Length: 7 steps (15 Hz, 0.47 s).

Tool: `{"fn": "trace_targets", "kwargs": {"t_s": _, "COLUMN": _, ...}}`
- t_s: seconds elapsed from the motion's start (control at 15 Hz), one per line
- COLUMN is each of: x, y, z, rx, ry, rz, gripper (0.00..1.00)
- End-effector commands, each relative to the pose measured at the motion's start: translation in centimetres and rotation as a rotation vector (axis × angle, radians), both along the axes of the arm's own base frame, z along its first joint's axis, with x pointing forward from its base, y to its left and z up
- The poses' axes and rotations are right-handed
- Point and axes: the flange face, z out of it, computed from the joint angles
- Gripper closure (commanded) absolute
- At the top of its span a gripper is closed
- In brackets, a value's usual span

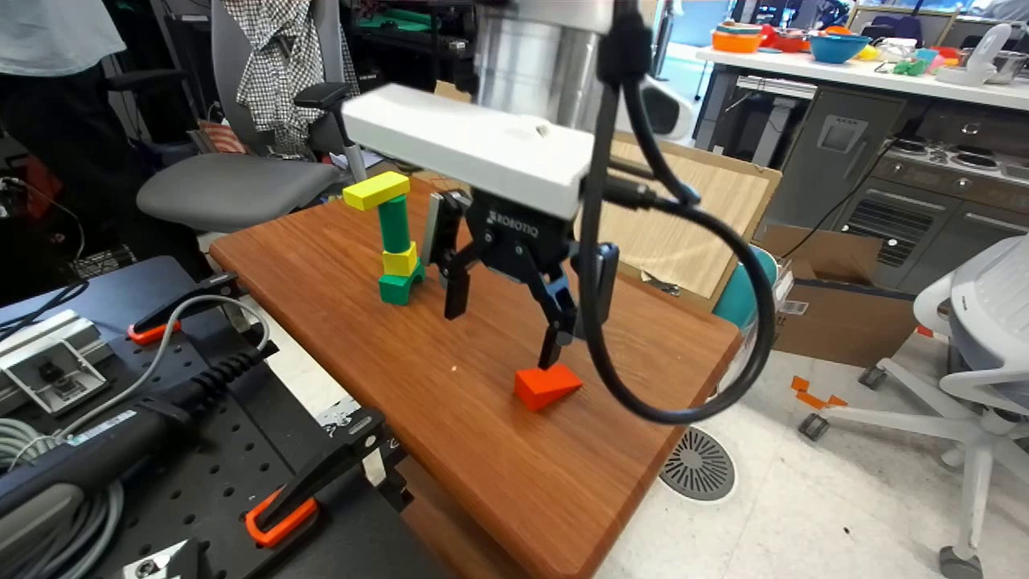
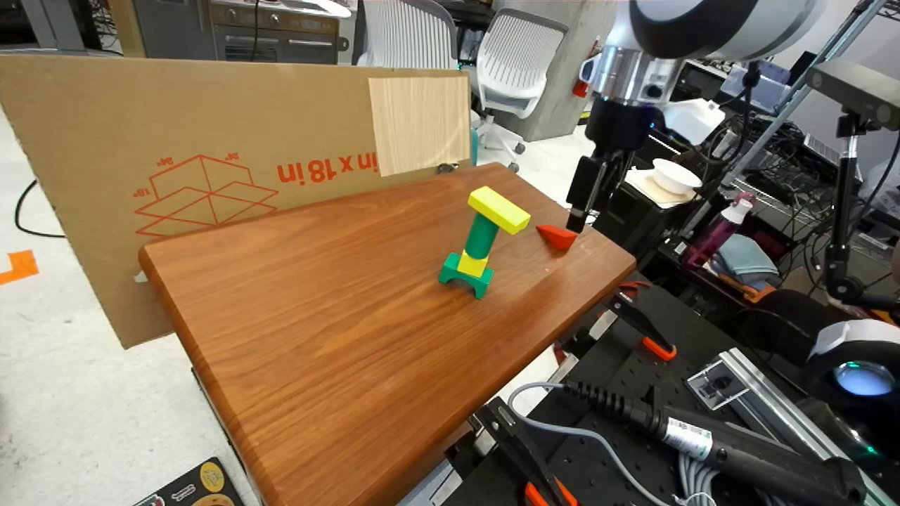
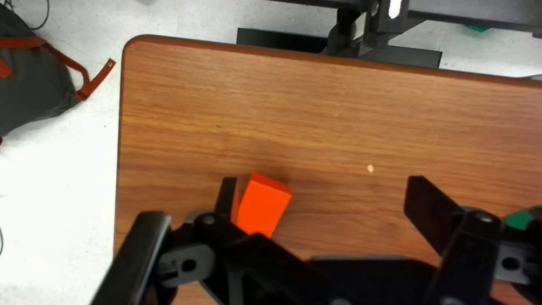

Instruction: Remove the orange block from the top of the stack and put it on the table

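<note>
Across the middle of an exterior view lies one table (image 1: 434, 346); at right gapes one cardboard box (image 1: 852, 326), contents too dark to tell. Only the wrist view shows a dark bag (image 3: 34, 93), upper left. In an exterior view the gripper (image 1: 503, 323) has its jaws wide; left of centre stands one stack (image 1: 394, 225), two green and two yellow blocks; below centre, one orange block (image 1: 547, 386) lies on the table, just beside one jaw.

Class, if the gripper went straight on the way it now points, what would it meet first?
Pointing down, the open gripper would probably meet the orange block, just below one of its fingers in an exterior view. Depth is unclear: that finger might slip beside it to the table first.
</note>
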Motion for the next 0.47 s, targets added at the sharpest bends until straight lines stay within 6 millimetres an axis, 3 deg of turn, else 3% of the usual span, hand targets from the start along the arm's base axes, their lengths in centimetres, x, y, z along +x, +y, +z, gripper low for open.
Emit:
{"fn": "trace_targets", "kwargs": {"t_s": 0.0, "x": -3.9, "y": 2.6, "z": 6.1, "rx": -0.056, "ry": -0.081, "rz": 0.029, "gripper": 0.0}}
{"fn": "trace_targets", "kwargs": {"t_s": 0.13, "x": -5.2, "y": 3.8, "z": 8.4, "rx": -0.066, "ry": -0.094, "rz": 0.031, "gripper": 0.0}}
{"fn": "trace_targets", "kwargs": {"t_s": 0.2, "x": -2.8, "y": 2.6, "z": 6.0, "rx": -0.046, "ry": -0.073, "rz": 0.028, "gripper": 0.0}}
{"fn": "trace_targets", "kwargs": {"t_s": 0.4, "x": -4.4, "y": 3.7, "z": 8.2, "rx": -0.049, "ry": -0.105, "rz": 0.03, "gripper": 0.0}}
